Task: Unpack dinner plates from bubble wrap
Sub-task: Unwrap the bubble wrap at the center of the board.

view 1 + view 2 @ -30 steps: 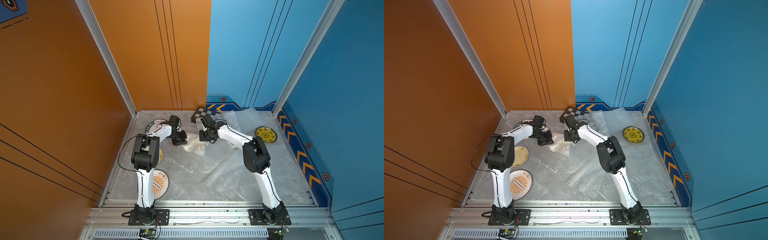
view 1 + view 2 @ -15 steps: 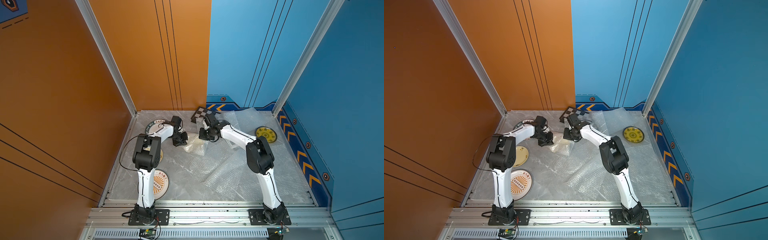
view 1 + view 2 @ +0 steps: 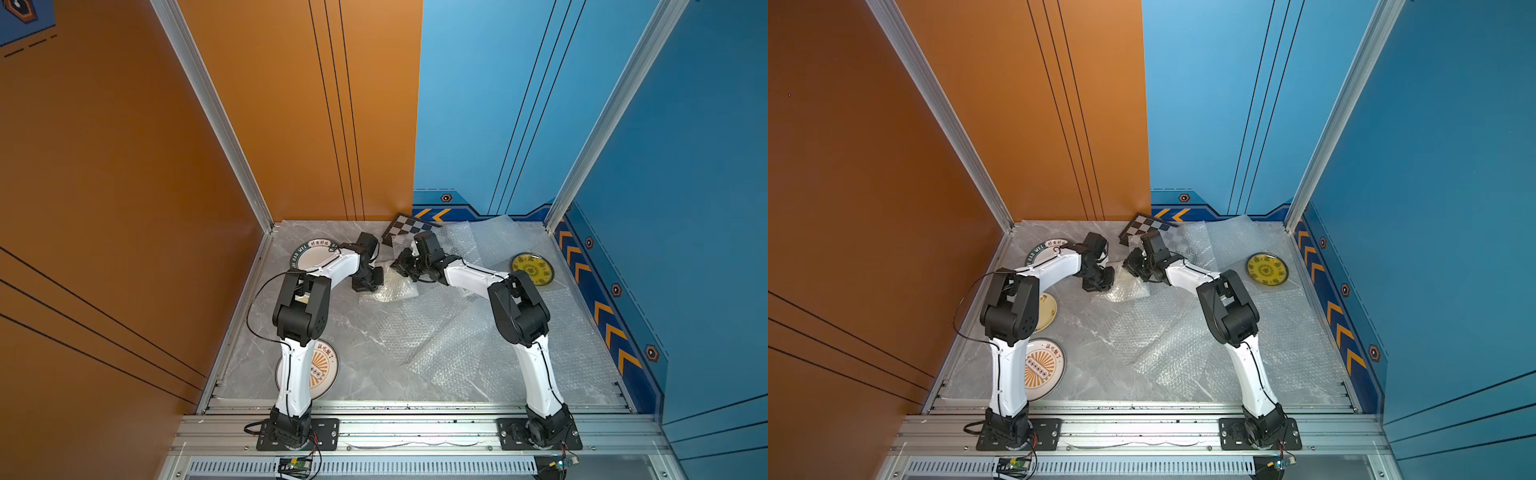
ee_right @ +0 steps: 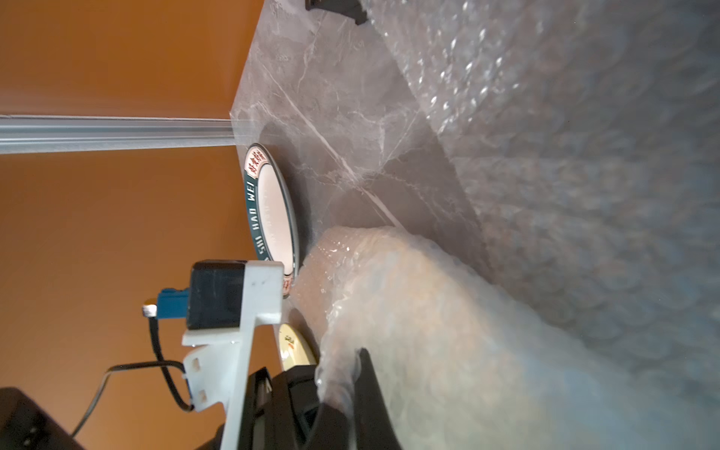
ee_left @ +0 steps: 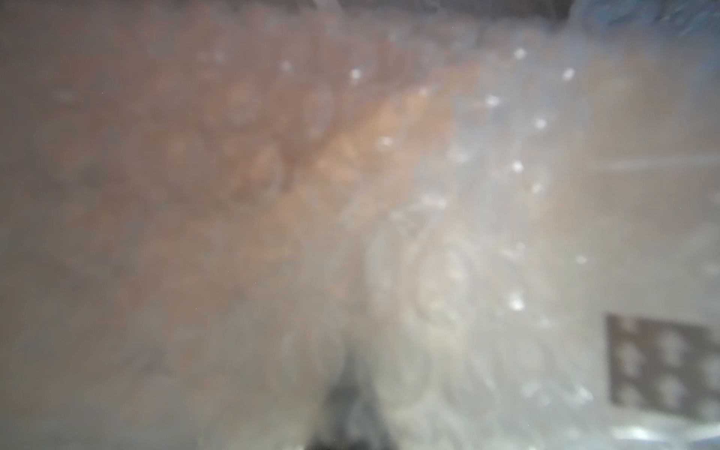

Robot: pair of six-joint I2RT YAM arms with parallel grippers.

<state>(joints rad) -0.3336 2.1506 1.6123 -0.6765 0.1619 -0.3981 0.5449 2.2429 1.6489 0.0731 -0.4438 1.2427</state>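
A purpose-built robot test cell in a lab, not a home. Flat orange [image 3: 124,166] and blue [image 3: 685,166] panel walls stand in aluminium posts [image 3: 212,108] around a marble-look bench [image 3: 357,328]. Two arms [image 3: 297,374] [image 3: 536,374] are bolted to an aluminium rail [image 3: 415,432]. A checkerboard card [image 3: 405,226] lies at the back, and orange chevron decals [image 3: 606,316] line the blue wall's base.

Yellow patterned plate [image 3: 532,269] lies flat on bubble wrap sheets [image 3: 436,332], far right. Green-lettered plate [image 3: 309,257], cream plate [image 3: 1047,311] and sunburst plate [image 3: 326,365] sit bare along the worktop's left edge. Crumpled wrap bundle [image 3: 388,286] at rear centre.
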